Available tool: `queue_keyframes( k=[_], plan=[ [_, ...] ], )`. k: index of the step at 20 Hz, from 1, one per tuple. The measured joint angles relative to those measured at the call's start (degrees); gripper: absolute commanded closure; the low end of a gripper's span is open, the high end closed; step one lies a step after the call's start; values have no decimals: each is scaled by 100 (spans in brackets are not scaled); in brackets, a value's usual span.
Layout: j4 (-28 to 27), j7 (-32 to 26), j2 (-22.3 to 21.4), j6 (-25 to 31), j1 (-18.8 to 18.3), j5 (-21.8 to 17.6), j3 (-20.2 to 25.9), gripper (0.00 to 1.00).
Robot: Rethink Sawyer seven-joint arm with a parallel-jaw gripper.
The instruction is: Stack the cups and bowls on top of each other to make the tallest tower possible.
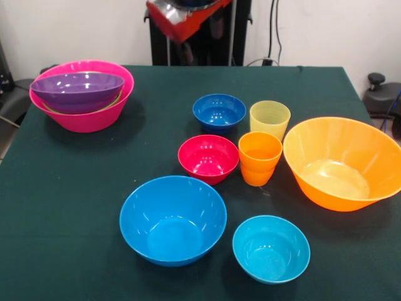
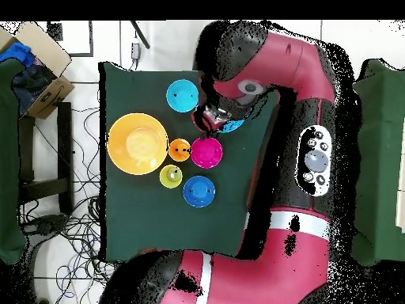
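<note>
The tower is a large pink bowl at the far left corner, holding a lime green bowl with a tilted purple bowl on top. The rest stand loose on the green cloth: a dark blue bowl, a red bowl, a pale yellow cup, an orange cup, a large orange bowl, a sky blue bowl and a cyan bowl. The red arm hangs high at the top edge. From overhead it hides the tower and most of the sky blue bowl. The gripper is only a dark shape there.
The table's green cloth ends close behind the tower and just right of the large orange bowl. From overhead, a cardboard box and loose cables lie on the floor beside the table. A black stand sits off the right edge.
</note>
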Motion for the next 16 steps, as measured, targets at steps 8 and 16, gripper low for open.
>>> queue_keyframes(
  k=[8, 16],
  plan=[
    [191, 0, -594, 702, -299, 1132, 331, 0],
    [552, 0, -1460, 742, -808, 1772, 454, 0]
  ],
)
